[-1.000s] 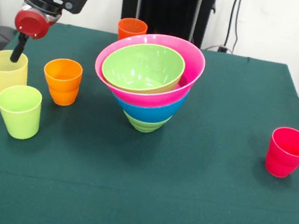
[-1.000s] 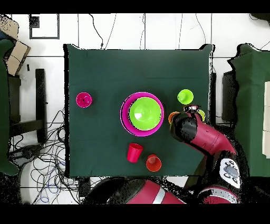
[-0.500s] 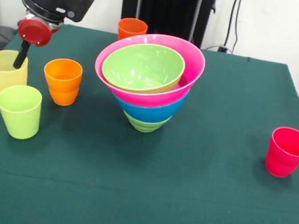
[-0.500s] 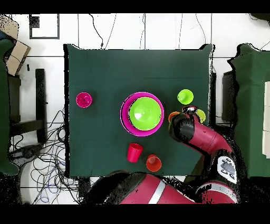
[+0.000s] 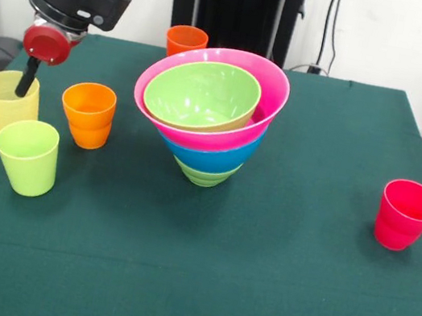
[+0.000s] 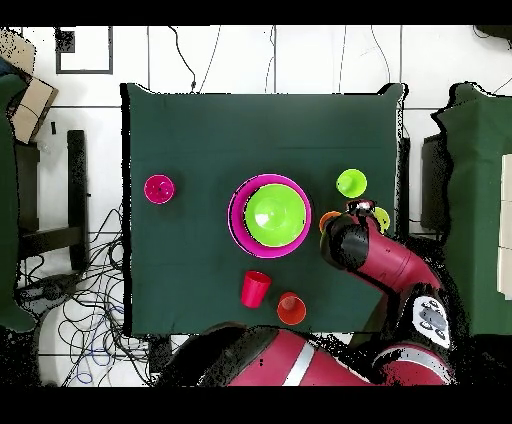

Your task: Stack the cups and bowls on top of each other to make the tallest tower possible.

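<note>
Now, nearest you in the front view is the lime green cup (image 5: 26, 156), upright on the green table (image 5: 255, 280), with the pinkish-red cup (image 5: 405, 214) well apart at the right. Just behind the lime one sits the pale yellow cup (image 5: 10, 100), and the gripper (image 5: 26, 82) has one dark finger dipping at its rim; you cannot tell how far the jaws are open, but they do not hold it. Beside it stands an orange cup (image 5: 88, 114). In the middle is the tower (image 5: 208, 117): small light green bowl at the bottom, then blue, then pink, with the large light green bowl (image 5: 202, 94) tilted inside. Farthest back is a second orange cup (image 5: 186, 41). The overhead view also shows a red cup (image 6: 255, 289) lying on its side.
</note>
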Tool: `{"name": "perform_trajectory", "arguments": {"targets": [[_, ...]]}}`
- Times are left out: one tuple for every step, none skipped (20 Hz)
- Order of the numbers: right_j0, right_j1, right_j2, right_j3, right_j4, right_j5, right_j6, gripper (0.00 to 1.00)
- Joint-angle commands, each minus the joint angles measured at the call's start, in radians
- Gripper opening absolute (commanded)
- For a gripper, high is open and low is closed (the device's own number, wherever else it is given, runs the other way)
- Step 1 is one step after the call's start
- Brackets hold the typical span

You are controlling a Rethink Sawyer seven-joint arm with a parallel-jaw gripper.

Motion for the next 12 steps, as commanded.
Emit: {"name": "perform_trajectory", "arguments": {"targets": [[-0.006,0.061,0.130,0.040,-0.071,-0.027,0.007,1.00],[-0.007,0.063,0.131,0.040,-0.072,-0.031,0.008,1.00],[-0.008,0.065,0.131,0.041,-0.072,-0.034,0.009,1.00],[-0.008,0.065,0.131,0.042,-0.073,-0.036,0.009,1.00],[-0.009,0.065,0.131,0.043,-0.073,-0.037,0.009,1.00],[-0.008,0.065,0.130,0.042,-0.073,-0.036,0.009,1.00],[-0.008,0.066,0.131,0.043,-0.073,-0.036,0.009,1.00],[-0.008,0.066,0.131,0.043,-0.072,-0.036,0.010,1.00],[-0.007,0.067,0.130,0.042,-0.072,-0.037,0.010,1.00],[-0.008,0.068,0.130,0.043,-0.072,-0.038,0.010,1.00],[-0.008,0.069,0.130,0.043,-0.073,-0.040,0.010,1.00],[-0.009,0.069,0.130,0.044,-0.073,-0.040,0.010,1.00]]}}
